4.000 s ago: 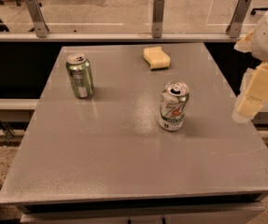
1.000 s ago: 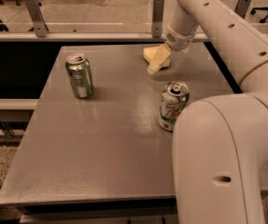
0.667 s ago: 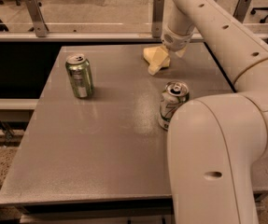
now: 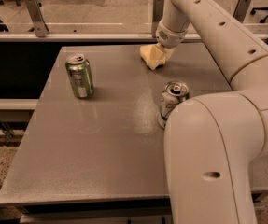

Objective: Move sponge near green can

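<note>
**A:** Pincer (image 4: 161,55) position?

**B:** Low over the far part of the tabletop (image 4: 101,148), at the tip of the arm (image 4: 217,27) that arches in from the near right of the view. The sponge (image 4: 148,53) is right at it, touching or overlapped, poking out on the pincer's view-left side.

**A:** Wide, narrow, gripping?

**B:** Partly open, and closing. Pale pincer and pale sponge run together from this angle.

**A:** Sponge's long axis?

**B:** Only partly readable. The exposed end looks tilted, one corner down toward the near side. The rest is hidden by the pincer.

**A:** And the green can (image 4: 79,76)?

**B:** Upright, well apart from the pincer, off to its view-left and somewhat nearer the camera. My reading: the move is a diagonal carry or slide that way, ending beside the can without knocking it.

**A:** Anything in that line?

**B:** Nothing visible between pincer and green can, just bare grey surface. A white can (image 4: 172,101) stands nearer the camera than the pincer, almost straight toward us and close against the arm's big lower link. It is off the diagonal, but the sweeping arm could brush it.
</note>
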Controlling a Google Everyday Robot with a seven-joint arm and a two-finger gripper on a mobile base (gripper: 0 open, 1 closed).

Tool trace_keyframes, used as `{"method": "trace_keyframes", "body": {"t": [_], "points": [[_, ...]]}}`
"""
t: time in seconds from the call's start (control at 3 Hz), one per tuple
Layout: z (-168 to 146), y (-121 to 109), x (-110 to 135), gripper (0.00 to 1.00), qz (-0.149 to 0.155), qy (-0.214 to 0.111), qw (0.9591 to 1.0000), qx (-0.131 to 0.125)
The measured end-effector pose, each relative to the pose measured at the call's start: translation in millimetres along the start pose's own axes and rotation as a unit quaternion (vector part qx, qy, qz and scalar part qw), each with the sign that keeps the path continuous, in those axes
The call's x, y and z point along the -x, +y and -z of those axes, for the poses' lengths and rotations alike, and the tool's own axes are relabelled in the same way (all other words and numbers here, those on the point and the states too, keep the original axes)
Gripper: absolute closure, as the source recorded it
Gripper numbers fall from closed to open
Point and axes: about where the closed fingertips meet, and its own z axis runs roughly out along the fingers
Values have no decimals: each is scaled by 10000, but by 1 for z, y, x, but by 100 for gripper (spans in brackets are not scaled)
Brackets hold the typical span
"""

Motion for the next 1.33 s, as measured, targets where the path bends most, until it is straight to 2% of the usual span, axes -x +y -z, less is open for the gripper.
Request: {"method": "trace_keyframes", "body": {"t": [0.33,0.67,1.0,1.33], "points": [[12,20,9,88,279,-131,9994,142],[27,57,14,100,704,-345,9959,447],[42,111,17,100,1286,-574,9867,812],[42,156,18,100,1705,-676,9763,1144]]}}
